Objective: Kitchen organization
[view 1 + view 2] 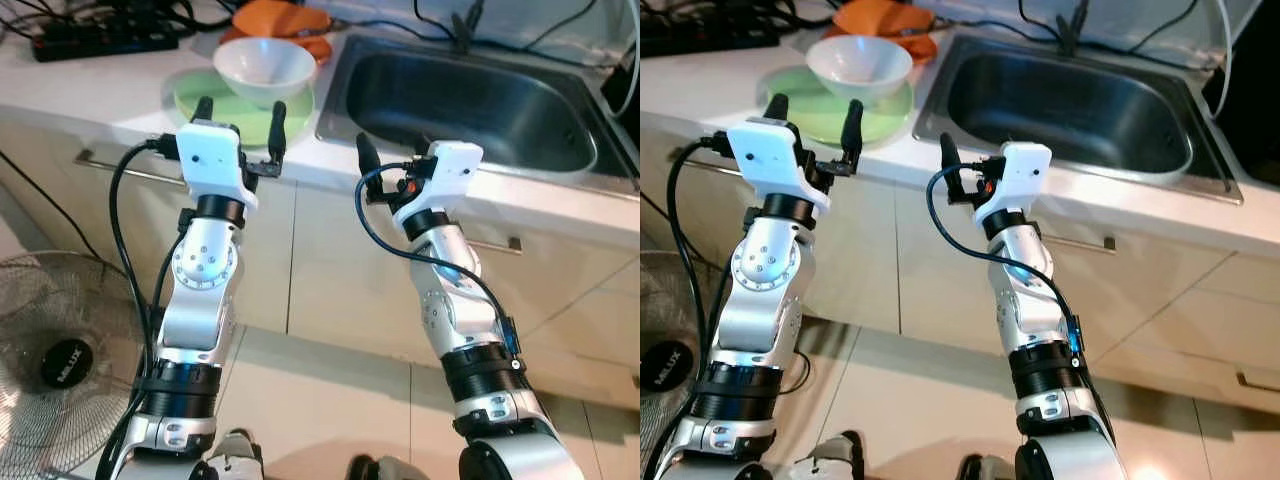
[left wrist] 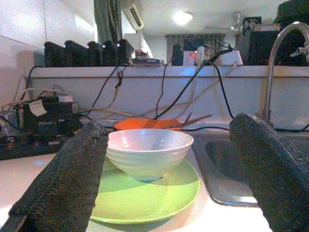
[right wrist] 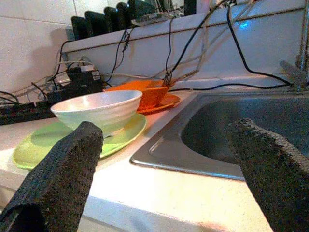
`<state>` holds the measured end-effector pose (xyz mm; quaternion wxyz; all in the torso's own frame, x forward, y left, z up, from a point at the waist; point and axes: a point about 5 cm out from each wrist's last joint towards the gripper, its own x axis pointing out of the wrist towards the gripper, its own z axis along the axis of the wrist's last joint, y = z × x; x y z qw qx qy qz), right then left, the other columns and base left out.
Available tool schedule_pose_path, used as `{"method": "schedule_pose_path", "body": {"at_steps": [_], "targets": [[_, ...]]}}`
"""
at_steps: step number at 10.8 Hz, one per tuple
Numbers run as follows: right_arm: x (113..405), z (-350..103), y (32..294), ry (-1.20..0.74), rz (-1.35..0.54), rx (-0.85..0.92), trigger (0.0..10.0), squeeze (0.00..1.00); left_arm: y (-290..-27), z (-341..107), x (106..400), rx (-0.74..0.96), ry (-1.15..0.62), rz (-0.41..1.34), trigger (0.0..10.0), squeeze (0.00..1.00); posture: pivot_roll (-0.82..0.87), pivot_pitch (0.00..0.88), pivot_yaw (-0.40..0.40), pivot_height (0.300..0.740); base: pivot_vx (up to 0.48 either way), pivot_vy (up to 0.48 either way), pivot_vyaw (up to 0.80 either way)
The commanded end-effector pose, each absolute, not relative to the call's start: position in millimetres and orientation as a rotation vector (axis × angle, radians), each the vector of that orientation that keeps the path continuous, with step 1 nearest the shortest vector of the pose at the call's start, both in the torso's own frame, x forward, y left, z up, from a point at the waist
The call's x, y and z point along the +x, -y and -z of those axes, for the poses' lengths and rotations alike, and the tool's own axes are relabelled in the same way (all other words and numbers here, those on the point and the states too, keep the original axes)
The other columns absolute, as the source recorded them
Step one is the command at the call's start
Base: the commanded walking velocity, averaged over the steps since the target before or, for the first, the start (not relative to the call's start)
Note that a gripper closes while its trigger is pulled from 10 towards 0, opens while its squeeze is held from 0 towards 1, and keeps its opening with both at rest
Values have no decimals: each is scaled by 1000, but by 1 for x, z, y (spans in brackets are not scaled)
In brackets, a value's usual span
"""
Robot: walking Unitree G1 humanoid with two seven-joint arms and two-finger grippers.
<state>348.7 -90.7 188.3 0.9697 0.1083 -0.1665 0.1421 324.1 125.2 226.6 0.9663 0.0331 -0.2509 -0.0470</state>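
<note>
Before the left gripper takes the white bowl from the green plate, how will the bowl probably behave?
The white bowl looks glazed and rigid, so probably slippery and breakable. It sits loose on the green plate, so pushing it may slide it or drag the plate. The left gripper is open just before it; the thin rim may suit a grip.

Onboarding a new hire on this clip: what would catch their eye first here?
First, the two silver arms raised in front of the counter, left gripper and right gripper both with jaws open and holding nothing. Next, the white bowl sitting on a green plate on the countertop, directly ahead of the left gripper. Beside it to the right, the steel sink, with orange dishes behind the bowl.
</note>
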Motion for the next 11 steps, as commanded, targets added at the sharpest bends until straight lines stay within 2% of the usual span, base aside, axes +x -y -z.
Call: {"method": "schedule_pose_path", "body": {"at_steps": [1,11], "targets": [[349,-192,94,346,-281,225,10000,0,-121,-230,324,69,514,110,10000,0,96,119,-82,740,0,0,0],[347,-205,91,418,-300,251,10000,0,-121,-243,321,83,572,111,10000,0,102,115,-84,740,341,0,0]]}}
